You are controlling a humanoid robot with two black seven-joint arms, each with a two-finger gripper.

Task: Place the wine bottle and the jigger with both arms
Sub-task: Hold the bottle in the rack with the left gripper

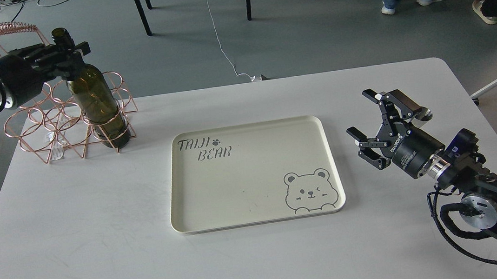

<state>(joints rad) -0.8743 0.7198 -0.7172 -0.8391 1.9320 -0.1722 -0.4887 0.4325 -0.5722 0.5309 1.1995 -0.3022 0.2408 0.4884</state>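
Here, working from your near edge outward:

Right arm: it comes in from the near right corner, and the right gripper (372, 137) hangs over the table's (79, 252) right side with its fingers spread wide and nothing between them.

Jigger: you see only a glint of steel (424, 114) just behind that gripper, mostly hidden by it; it looks like the jigger standing on the table, touching or just beside the claw, on its far side. I cannot tell its exact pose.

Tray: the cream tray (177, 213) with the bear print lies in the middle, bare, to the left of the right gripper.

Key relation: the wine bottle (97, 103) stands upright at the far left, long axis vertical, base seated in a ring of the copper wire rack (37, 135).

Left gripper: the left gripper (66, 55) is pinched on the bottle's neck just under the mouth, reaching in from the left.

In the way: the rack's ring encircles the bottle's lower body, so you will likely need to lift straight up before moving right and nearer toward the tray.

Beyond: chair legs, a cable and people's feet on the far floor, well apart from the work.
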